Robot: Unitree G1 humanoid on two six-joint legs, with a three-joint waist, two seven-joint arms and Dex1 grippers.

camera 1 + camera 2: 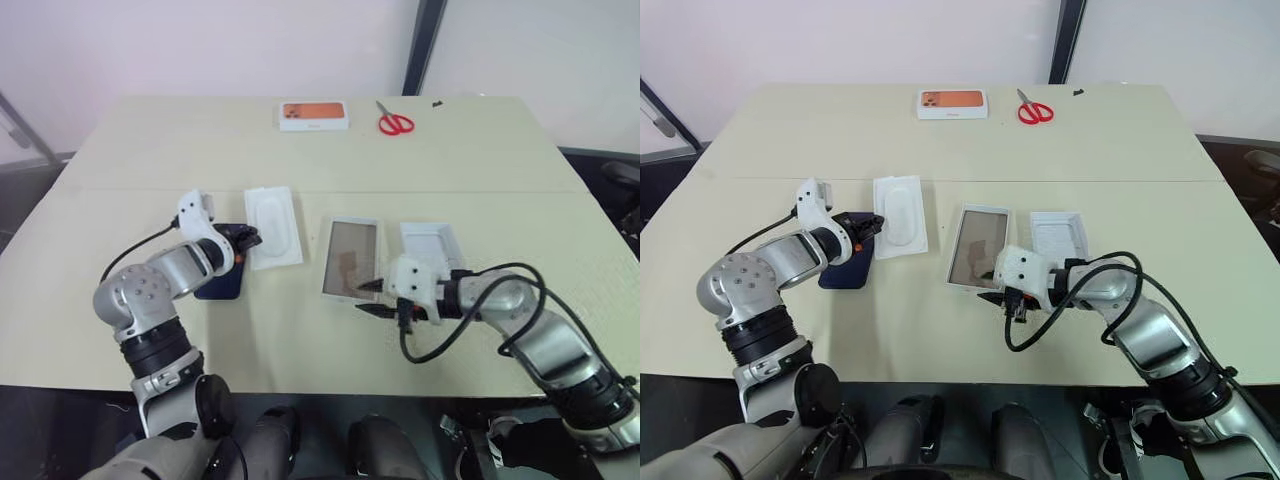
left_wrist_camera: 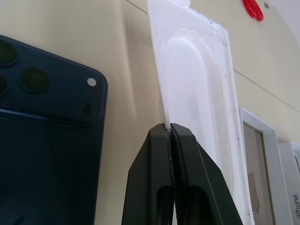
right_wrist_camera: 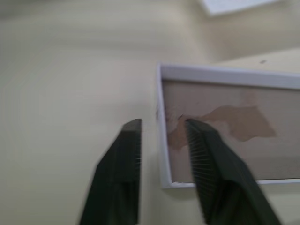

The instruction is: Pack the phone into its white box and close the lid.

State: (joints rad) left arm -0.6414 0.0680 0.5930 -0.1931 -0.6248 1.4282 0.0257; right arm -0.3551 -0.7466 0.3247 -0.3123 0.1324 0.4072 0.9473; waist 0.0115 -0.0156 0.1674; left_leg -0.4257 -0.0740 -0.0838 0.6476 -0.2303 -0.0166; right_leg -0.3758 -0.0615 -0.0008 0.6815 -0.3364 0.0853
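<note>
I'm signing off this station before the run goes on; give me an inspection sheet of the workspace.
Surface: beige table, one seam across.
Job's things: phone flat, face down; white box open, empty; lid beside it.
Clutter: white insert, orange-topped box, red scissors.
End effectors: left end effector shut on the insert's edge; right end effector straddles the box's wall, fingers apart.
Cables: black cables looped along the arms.
Surroundings: pale wall, dark post.

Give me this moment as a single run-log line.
left gripper: shut on white insert edge | right gripper: open, straddling white box wall | phone: on table, unpacked | lid: off
</note>
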